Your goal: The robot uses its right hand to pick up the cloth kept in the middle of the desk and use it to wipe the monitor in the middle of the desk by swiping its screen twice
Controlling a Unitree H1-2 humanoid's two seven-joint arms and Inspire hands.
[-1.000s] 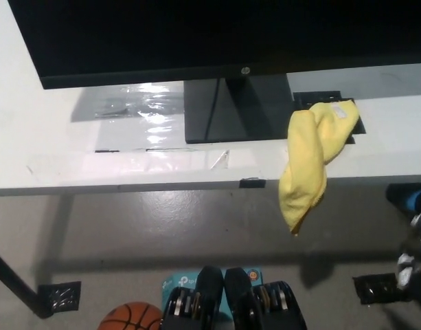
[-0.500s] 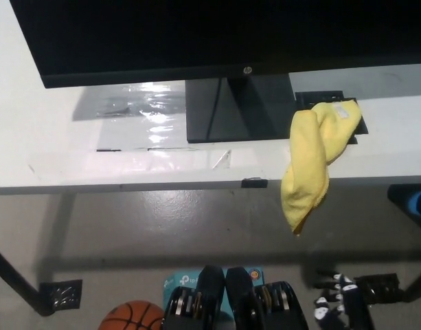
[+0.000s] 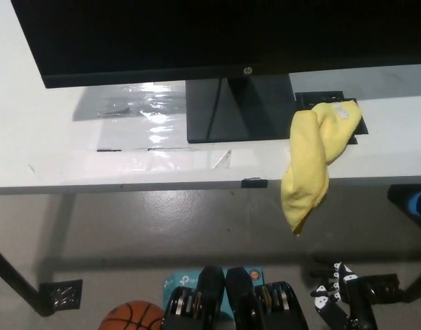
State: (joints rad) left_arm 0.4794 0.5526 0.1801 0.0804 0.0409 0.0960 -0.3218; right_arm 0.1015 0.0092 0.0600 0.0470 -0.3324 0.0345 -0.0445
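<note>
A yellow cloth lies on the white desk to the right of the monitor's stand, half of it hanging over the front edge. The black monitor spans the top of the head view on a dark stand. My black right hand shows low at the bottom right, well below the desk edge and the cloth, fingers spread and holding nothing. The white left hand is out of view.
A black cable grommet sits under the cloth's upper end. An orange basketball lies on the floor at the bottom left, beside a desk leg foot. A blue-and-black object is at the right edge.
The right hand moved from the right edge to the bottom right and went down. The cloth and monitor stayed put; the camera shifted a little.
</note>
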